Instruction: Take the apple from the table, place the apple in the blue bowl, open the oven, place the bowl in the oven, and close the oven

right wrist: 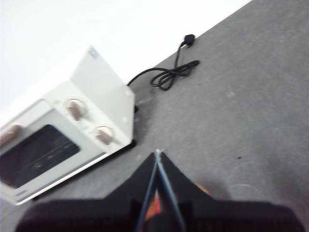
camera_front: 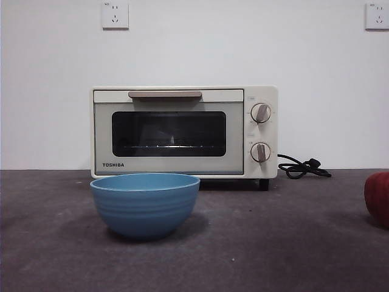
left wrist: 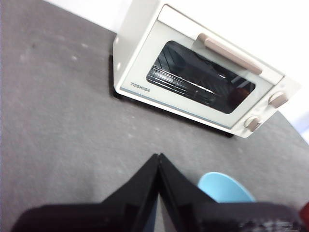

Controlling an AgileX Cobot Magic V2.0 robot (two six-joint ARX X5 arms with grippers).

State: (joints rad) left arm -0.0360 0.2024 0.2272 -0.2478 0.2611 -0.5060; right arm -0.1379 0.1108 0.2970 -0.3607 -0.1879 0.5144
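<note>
The cream-white oven (camera_front: 182, 131) stands at the back of the table (camera_front: 273, 243) with its dark glass door closed. In front of it sits the blue bowl (camera_front: 144, 204), upright and holding nothing. Only part of the red apple (camera_front: 378, 198) shows, at the right edge of the front view. My left gripper (left wrist: 158, 155) is shut and holds nothing; it hangs over bare table, with the oven (left wrist: 198, 82) beyond it and the bowl (left wrist: 224, 189) beside it. My right gripper (right wrist: 157, 153) is shut above the apple (right wrist: 153, 209), which peeks out orange-red between and beside the jaws.
A coiled black cord (camera_front: 302, 167) lies on the table to the right of the oven, also seen as the cord (right wrist: 169, 75) in the right wrist view. Two wall sockets (camera_front: 115, 15) sit high on the white wall behind.
</note>
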